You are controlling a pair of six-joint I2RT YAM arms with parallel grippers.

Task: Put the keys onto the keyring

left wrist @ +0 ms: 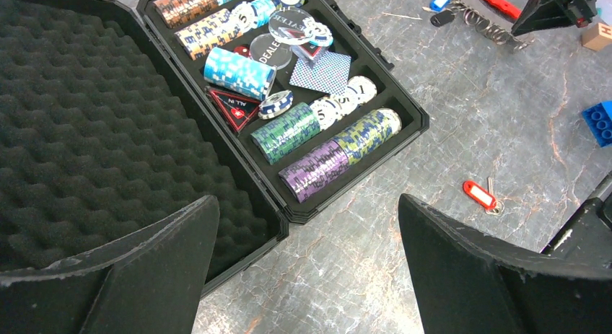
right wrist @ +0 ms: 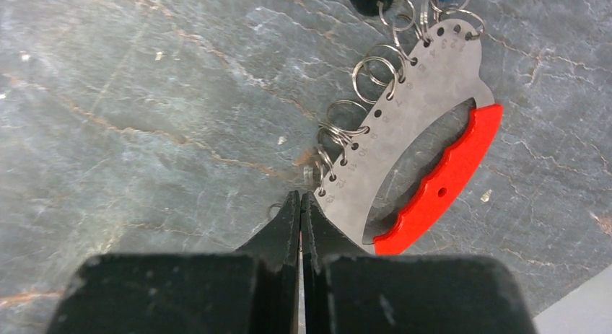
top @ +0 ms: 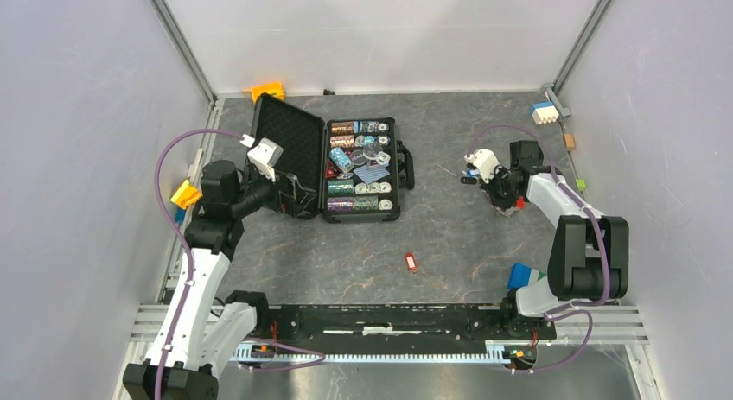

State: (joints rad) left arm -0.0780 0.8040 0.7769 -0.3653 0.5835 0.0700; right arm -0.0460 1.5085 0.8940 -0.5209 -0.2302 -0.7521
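now right gripper [right wrist: 300, 198] fully closed at keyring [right wrist: 426, 96] plate tip; grip on anything unclear. left gripper [left wrist: 307, 204] wide open, empty, over case [left wrist: 108, 132]. red key [top: 411, 262] alone on table [top: 449, 236]; blue key [left wrist: 440, 1] at keyring's rings.

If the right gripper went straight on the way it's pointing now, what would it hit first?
Probably the table, almost at once: the shut right gripper points down at it, tips beside the near end of the grey numbered plate and its split rings. Depth is unclear; it may be touching.

A round disc [left wrist: 270, 58] in the case [left wrist: 86, 117] reads "DEALER".
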